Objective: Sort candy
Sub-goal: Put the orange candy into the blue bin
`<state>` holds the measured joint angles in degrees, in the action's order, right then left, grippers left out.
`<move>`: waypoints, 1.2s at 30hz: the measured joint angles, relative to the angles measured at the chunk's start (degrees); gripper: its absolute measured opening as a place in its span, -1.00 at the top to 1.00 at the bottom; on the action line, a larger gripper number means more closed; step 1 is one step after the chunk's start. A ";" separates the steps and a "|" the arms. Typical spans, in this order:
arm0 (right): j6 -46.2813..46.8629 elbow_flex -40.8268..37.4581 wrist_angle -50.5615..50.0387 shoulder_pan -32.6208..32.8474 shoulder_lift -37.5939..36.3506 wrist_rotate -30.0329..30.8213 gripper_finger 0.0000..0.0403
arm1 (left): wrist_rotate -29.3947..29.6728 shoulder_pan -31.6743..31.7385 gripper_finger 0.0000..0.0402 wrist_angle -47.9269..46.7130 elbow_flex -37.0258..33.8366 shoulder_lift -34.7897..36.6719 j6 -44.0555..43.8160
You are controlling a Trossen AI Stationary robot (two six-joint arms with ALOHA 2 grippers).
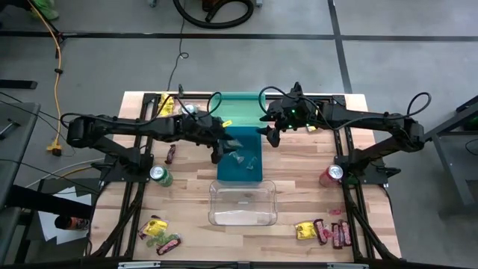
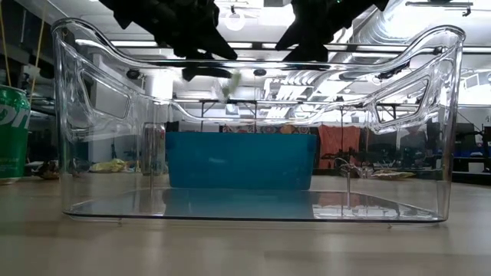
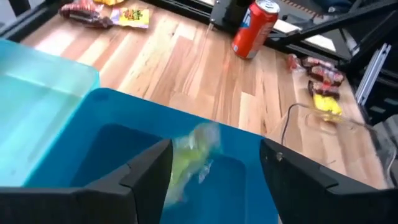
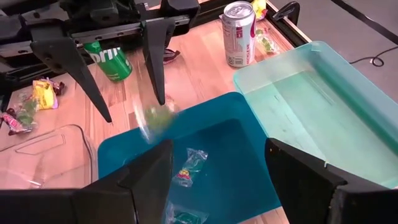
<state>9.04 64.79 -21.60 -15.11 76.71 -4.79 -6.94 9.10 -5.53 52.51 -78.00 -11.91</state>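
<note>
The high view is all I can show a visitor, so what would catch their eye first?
Three bins in a row down the table's middle: a pale green bin at the far edge, a blue bin holding a few sweets, and a clear bin nearest. The left pincer hangs open over the blue bin with a blurred green candy falling below it. The right pincer hovers open beside it; more candy piles lie at the near corners.
</note>
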 joint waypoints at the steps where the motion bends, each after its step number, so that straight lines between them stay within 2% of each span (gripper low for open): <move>1: 0.02 0.00 -0.01 0.00 0.00 -0.04 -0.24 | -0.01 -0.02 -0.14 0.03 0.00 0.00 1.07; 5: 0.29 0.00 0.02 0.14 0.00 -0.23 -0.24 | 0.00 -0.17 -0.14 2.09 0.00 0.00 5.54; 9: 1.44 0.00 0.59 0.15 0.00 -3.03 -0.24 | 0.00 -0.20 -0.14 4.97 0.00 0.00 7.75; 28: 3.19 0.02 2.03 0.15 0.02 -4.14 -0.24 | 2.05 0.31 -0.14 5.56 0.02 1.58 5.44; 30: 7.25 0.07 3.07 0.09 0.02 -0.47 -0.24 | 1.95 1.29 -0.14 5.07 0.40 3.47 4.49; 32: 11.98 0.85 1.79 -0.91 0.03 6.06 -0.24 | 2.14 2.62 -0.14 4.53 0.56 5.60 4.06; 36: 14.02 4.59 -4.61 -6.11 0.07 17.22 -0.24 | 2.27 5.72 -0.14 3.10 0.57 10.21 2.47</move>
<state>23.06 69.39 -26.21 -21.22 76.77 12.43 -4.67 14.83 -2.43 53.08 -67.79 -9.44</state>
